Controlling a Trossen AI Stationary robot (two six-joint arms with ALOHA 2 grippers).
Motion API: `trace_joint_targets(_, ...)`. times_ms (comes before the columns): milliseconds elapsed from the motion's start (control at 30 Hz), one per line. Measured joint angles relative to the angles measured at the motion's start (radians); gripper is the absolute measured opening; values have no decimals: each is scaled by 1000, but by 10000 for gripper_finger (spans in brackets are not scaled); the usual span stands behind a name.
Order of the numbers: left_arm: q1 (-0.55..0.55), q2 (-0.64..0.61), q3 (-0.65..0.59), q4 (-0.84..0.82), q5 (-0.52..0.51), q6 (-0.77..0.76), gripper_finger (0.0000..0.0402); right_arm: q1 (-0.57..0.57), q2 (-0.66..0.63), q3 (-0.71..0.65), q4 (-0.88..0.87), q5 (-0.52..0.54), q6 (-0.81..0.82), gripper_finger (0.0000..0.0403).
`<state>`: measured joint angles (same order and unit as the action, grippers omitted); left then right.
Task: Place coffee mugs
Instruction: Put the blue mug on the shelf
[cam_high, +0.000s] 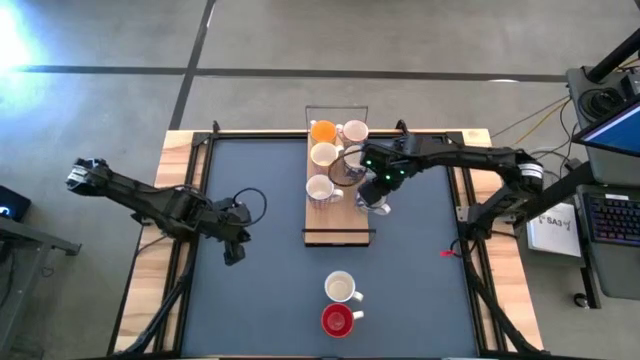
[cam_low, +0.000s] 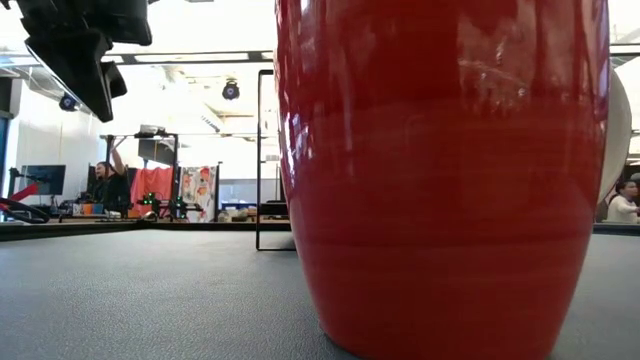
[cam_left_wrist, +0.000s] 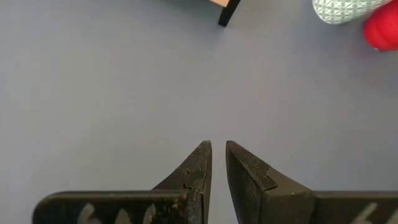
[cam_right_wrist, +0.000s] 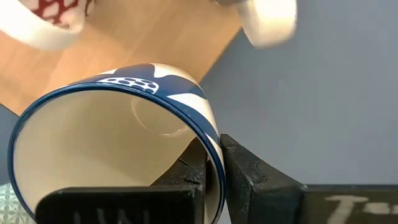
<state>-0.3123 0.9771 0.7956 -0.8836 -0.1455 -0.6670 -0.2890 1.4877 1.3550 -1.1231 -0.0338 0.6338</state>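
The wooden board (cam_high: 338, 215) lies mid-table. On it stand an orange mug (cam_high: 322, 130) and four white mugs (cam_high: 353, 131) (cam_high: 323, 154) (cam_high: 320, 188). My right gripper (cam_high: 375, 195) is shut on a blue-and-white mug (cam_right_wrist: 112, 155) above the board's right edge. A white mug (cam_high: 341, 288) and a red mug (cam_high: 338, 320) stand on the table near its front edge. The red mug (cam_low: 440, 170) fills the low view. My left gripper (cam_left_wrist: 217, 155) hovers shut over bare table left of the board, holding nothing. My right gripper pinches the mug's wall at its blue rim (cam_right_wrist: 214, 149), one finger (cam_right_wrist: 199, 180) inside the mug and the other (cam_right_wrist: 242, 177) outside. The fingers come from above, pointing steeply down. The mug hangs below them, mouth up, lifted clear of board and table.
A thin black frame (cam_high: 337, 108) stands at the board's far end, and a black bar (cam_high: 338, 237) closes its near end. The dark mat (cam_high: 260, 300) has free room left of the board and near my left gripper (cam_high: 233, 250).
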Motion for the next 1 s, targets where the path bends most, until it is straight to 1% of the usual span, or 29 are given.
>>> trace_joint_targets(267,0,3,-9,-3,6,-8,29,0,107,91,-43,-30,-54,18)
trace_joint_targets(367,0,3,-14,-3,12,-8,29,5,130,118,-65,-61,-74,18)
trace_joint_targets(533,0,2,-19,0,17,-8,29,21,160,153,-60,-85,-123,18)
trace_joint_targets(1000,0,2,-20,5,27,-8,29,24,217,216,-24,-77,-227,18)
